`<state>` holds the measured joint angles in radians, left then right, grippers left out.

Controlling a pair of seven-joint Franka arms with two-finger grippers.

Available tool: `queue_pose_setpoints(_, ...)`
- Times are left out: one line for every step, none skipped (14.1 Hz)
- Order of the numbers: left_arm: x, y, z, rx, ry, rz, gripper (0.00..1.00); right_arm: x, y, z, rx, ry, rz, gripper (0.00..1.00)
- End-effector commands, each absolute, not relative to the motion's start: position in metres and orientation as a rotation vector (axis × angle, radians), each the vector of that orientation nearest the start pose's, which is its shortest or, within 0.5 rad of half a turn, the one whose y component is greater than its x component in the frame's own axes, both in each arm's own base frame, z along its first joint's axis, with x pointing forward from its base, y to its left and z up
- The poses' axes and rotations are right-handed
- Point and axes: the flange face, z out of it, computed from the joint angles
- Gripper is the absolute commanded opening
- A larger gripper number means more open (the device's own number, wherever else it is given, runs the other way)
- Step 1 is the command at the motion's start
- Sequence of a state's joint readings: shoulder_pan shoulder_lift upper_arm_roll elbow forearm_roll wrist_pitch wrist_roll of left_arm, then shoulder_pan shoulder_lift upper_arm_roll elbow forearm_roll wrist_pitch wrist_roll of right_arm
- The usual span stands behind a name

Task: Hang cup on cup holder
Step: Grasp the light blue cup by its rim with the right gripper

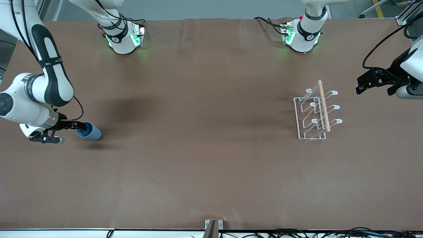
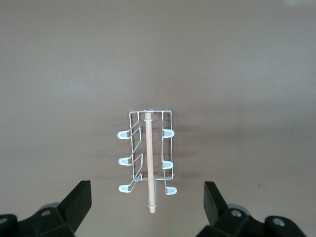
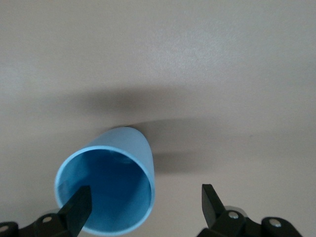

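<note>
- Front view: cup (image 1: 89, 131) on the table near the right arm's end, well apart from the cup holder (image 1: 314, 112); right gripper (image 1: 67, 130) at its mouth, left gripper (image 1: 371, 84) waiting beside the holder.
- Left wrist view: fingers (image 2: 79, 200) spread, empty; holder's wooden rod (image 2: 149, 163) runs lengthwise away from them.
- Right wrist view: fingers (image 3: 76, 210) released; one sits in front of the cup's open mouth, rim (image 3: 103, 190) facing the gripper.

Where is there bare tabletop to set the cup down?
The widest bare patch is the brown table between the blue cup and the white wire cup holder. The strip nearest the front camera is bare too. It is tight only at the cup, where the open right hand straddles its rim.
</note>
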<state>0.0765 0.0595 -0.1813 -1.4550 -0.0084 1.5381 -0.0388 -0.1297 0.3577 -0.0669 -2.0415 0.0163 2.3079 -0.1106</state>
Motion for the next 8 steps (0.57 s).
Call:
queue_pose_setpoints(0.5681, -0.0662, 0.652, -3.175, 0.147, -0.051, 1.0, 0.5731, -0.1132, 0.2403, -3.127, 0.127, 0.162, 0.92)
queue_pose_setpoints(0.5684, -0.0679, 0.6519, -3.175, 0.152, -0.051, 1.0, 0.5749, -0.1136, 0.2391, -3.13, 0.127, 0.139, 0.83)
queue_pose_setpoints(0.5685, -0.067, 0.6512, -3.175, 0.15, -0.049, 1.0, 0.5768, -0.1113, 0.24, -3.133, 0.12, 0.12, 0.64)
queue_pose_setpoints(0.5681, -0.0662, 0.652, -3.175, 0.145, -0.051, 1.0, 0.5768, -0.1113, 0.24, -3.133, 0.12, 0.12, 0.37)
queue_pose_setpoints(0.5685, -0.0629, 0.652, -3.177, 0.138, -0.051, 1.0, 0.5777, -0.1096, 0.2406, -3.133, 0.117, 0.117, 0.14)
queue_pose_setpoints(0.5681, -0.062, 0.6529, -3.177, 0.135, -0.054, 1.0, 0.5777, -0.1096, 0.2406, -3.133, 0.115, 0.117, 0.06)
queue_pose_setpoints(0.5677, -0.0612, 0.6537, -3.176, 0.133, -0.056, 1.0, 0.5781, -0.1096, 0.2411, -3.133, 0.115, 0.117, 0.03)
queue_pose_setpoints(0.5667, -0.0613, 0.6554, -3.176, 0.133, -0.061, 1.0, 0.5777, -0.1095, 0.2424, -3.132, 0.117, 0.122, 0.01)
